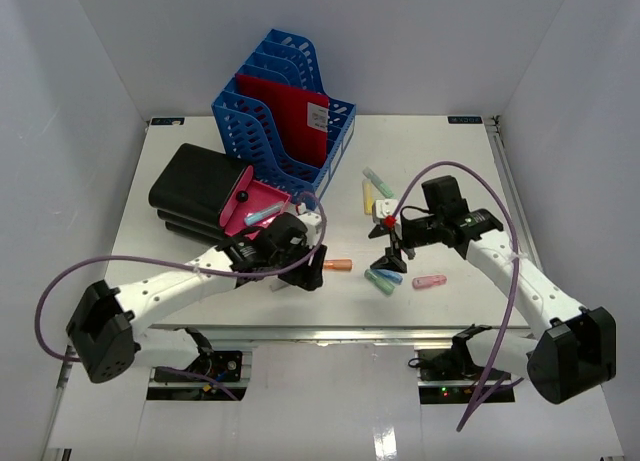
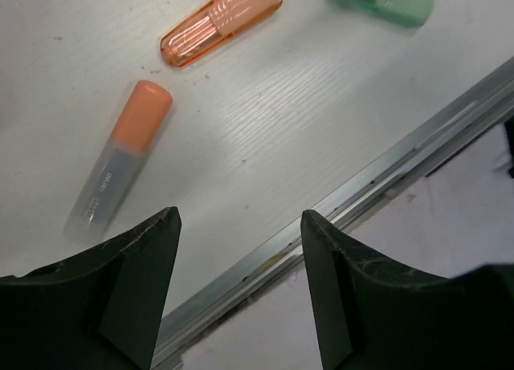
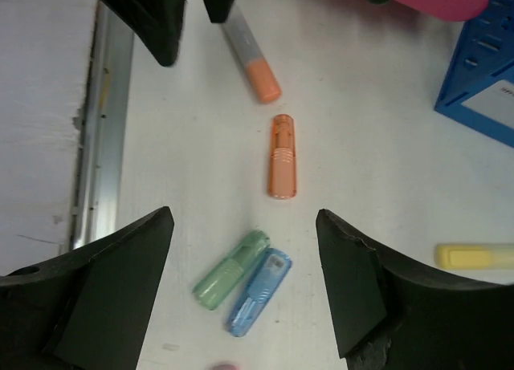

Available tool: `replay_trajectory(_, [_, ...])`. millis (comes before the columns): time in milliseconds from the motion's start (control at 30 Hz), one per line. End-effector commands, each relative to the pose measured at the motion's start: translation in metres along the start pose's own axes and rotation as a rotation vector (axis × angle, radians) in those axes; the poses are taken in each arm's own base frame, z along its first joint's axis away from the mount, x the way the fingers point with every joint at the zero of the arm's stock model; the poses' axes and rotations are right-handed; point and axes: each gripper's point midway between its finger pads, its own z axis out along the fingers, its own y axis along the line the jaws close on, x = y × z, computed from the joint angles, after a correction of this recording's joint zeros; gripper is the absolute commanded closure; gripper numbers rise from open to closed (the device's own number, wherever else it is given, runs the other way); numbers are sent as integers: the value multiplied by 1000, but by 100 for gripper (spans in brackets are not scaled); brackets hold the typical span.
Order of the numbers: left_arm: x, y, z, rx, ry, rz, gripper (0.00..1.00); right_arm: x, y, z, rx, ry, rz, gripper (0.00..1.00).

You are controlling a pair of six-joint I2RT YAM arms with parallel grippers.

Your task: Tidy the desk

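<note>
The white desk (image 1: 460,171) holds loose highlighters. My left gripper (image 1: 305,266) is open and empty, low over the desk near its front rail (image 2: 321,217). In the left wrist view the gripper (image 2: 239,217) has an orange-capped grey marker (image 2: 120,161) just ahead of its left finger, with a short orange highlighter (image 2: 221,23) beyond. My right gripper (image 1: 390,246) is open and empty. In the right wrist view it (image 3: 245,217) hangs above a short green highlighter (image 3: 231,270) and a short blue highlighter (image 3: 259,292) lying side by side.
A blue file rack (image 1: 285,111) with a red folder (image 1: 290,116) stands at the back. A black drawer box with an open pink drawer holds a light blue highlighter (image 1: 262,214). A short pink highlighter (image 1: 429,281), a yellow highlighter (image 1: 367,191) and a teal highlighter (image 1: 378,182) lie on the right.
</note>
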Motion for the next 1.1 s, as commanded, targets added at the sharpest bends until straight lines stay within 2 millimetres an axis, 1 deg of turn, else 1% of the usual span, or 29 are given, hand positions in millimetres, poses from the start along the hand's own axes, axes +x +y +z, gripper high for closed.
replay_trajectory(0, [2,0,19,-65,91,181,27,-20,19,-21,-51,-206,32,21])
replay_trajectory(67, [10,13,33,-137,136,228,25,-15,10,-33,-4,-222,58,21])
replay_trajectory(167, [20,24,49,-197,188,289,23,-13,3,-44,32,-248,86,21])
replay_trajectory(333, [22,40,67,-258,216,401,22,-9,3,-47,45,-244,95,21])
replay_trajectory(467, [12,53,68,-331,206,454,22,-11,3,-48,50,-247,91,21])
replay_trajectory(633, [-3,47,63,-324,161,470,22,-9,3,-49,52,-247,96,21])
replay_trajectory(767, [-9,43,55,-311,130,470,22,-8,3,-48,51,-246,105,21])
replay_trajectory(867, [-5,54,53,-352,144,489,22,-8,3,-48,51,-247,107,21])
replay_trajectory(1000, [6,84,59,-416,214,452,22,-7,2,-49,53,-247,112,21])
replay_trajectory(1067, [9,94,62,-427,230,433,23,-7,2,-49,55,-248,116,21])
